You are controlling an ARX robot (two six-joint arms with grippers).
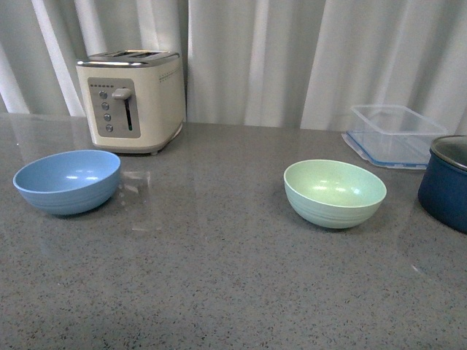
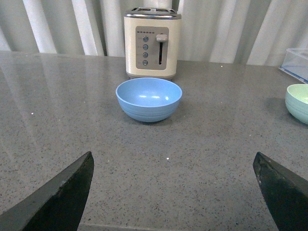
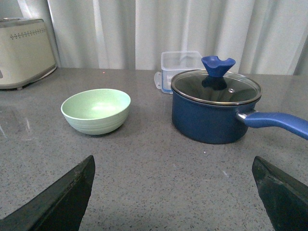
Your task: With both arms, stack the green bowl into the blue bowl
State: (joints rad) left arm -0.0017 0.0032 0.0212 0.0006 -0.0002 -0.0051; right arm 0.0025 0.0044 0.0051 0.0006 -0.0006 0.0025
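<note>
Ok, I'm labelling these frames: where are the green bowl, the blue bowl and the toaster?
green bowl [image 1: 335, 186], front view, inside floor
blue bowl [image 1: 67, 175], front view, inside floor
toaster [image 1: 131, 102], front view, control panel

Grey stone tabletop [image 1: 219, 292] against pale curtains [image 1: 292, 58]

The speckled grey tabletop ran the full width of the scene and was polished enough to carry soft, pale reflections near its far edge. Behind it hung white curtains in long vertical folds, closing off the whole back. The light was even and diffuse, with only faint shadows.
</note>
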